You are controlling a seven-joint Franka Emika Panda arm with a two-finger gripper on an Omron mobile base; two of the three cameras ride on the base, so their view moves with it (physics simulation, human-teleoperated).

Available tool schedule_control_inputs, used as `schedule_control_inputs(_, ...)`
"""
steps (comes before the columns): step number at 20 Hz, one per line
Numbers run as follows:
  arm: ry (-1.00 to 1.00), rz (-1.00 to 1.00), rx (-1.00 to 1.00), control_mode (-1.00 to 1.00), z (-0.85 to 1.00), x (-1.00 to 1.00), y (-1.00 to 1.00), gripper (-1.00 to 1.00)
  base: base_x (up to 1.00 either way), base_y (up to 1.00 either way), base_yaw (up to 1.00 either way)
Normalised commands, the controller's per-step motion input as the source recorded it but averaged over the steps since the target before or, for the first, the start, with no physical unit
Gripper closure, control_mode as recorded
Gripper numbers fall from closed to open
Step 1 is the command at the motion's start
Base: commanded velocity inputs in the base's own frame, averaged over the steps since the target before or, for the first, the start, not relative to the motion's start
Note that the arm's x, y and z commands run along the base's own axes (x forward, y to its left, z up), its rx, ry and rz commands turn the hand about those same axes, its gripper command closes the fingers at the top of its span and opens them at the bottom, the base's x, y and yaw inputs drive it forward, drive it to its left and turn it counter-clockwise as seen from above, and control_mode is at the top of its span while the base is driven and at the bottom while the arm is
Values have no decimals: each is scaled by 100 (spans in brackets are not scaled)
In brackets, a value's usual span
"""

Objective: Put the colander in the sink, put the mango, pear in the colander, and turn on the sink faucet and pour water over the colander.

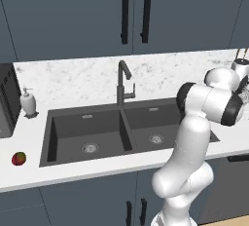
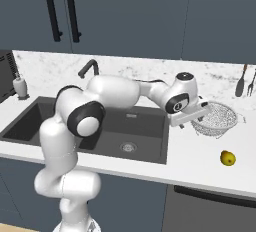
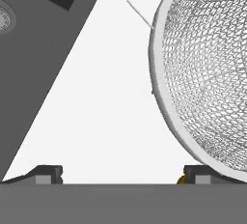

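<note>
White arm segments are seen foremost in the left base view, before the sink [image 1: 68, 137], the sink faucet [image 1: 122, 81] and the mango [image 1: 19, 159] on the surface [image 1: 29, 171]. Right base view: the tool [image 2: 195, 118] is placed at the colander [image 2: 216, 118]; the pear [image 2: 228, 158] lies nearby. Hand view: fingertips [image 3: 48, 174] are spread wide beside the colander rim.

White marble counter [image 1: 73, 81] — carries colander [image 2: 216, 119], pear [image 2: 228, 158], mango [image 1: 19, 159], soap bottle [image 1: 27, 102].
</note>
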Motion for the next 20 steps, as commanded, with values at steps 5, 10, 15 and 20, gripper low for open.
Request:
schedule_control_inputs(5, 1, 4, 0, -100, -16, 38, -14, -100, 0, 0, 0)
schedule_control_inputs(10, 0, 5, 0, -100, -4, 25, -13, -100, 0, 0, 0)
schedule_control_inputs(15, 4, 3, 0, -100, -19, 26, -6, -100, 0, 0, 0)
schedule_control_inputs(20, 6, 0, -2, -100, -30, 29, 0, -100, 0, 0, 0)
